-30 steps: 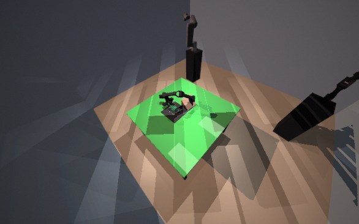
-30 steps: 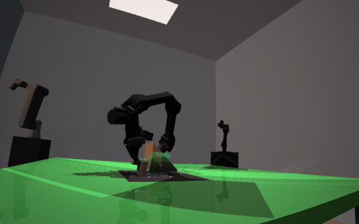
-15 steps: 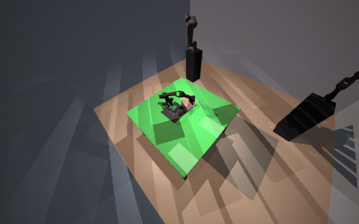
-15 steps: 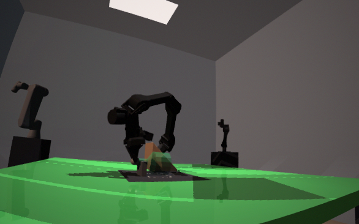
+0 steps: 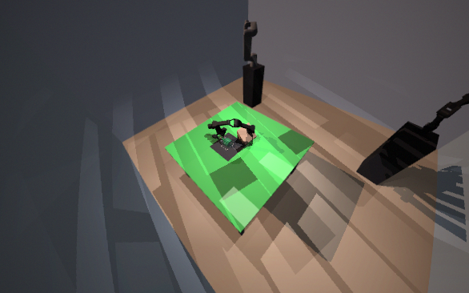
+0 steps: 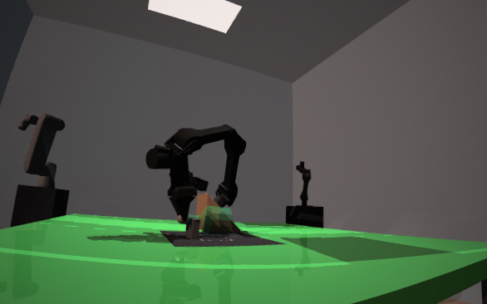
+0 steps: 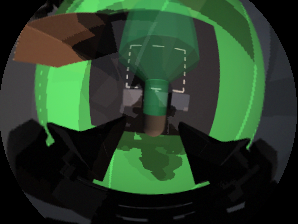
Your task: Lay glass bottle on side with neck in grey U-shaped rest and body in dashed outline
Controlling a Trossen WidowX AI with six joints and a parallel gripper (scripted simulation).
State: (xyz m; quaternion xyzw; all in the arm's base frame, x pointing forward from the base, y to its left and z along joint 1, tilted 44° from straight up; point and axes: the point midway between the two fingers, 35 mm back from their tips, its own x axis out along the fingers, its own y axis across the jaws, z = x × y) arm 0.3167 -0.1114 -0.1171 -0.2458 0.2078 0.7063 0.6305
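Release looks underway: the tool [image 6: 181,218] [image 7: 153,121] gapes wide, gripping nothing, beside the bottle's neck [image 7: 155,97]; next, ease straight back.

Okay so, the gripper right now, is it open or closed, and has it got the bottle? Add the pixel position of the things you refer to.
Gripper [image 6: 182,219] [image 7: 153,121]: open, holding nothing; the bottle's [image 6: 219,215] [image 7: 156,97] neck lies between its spread fingers.

The green bottle's [image 7: 160,47] broad end is cut off by the wrist picture's top edge, its neck partly hides the grey rest [image 7: 131,96], and the top view leaves both too small to read.
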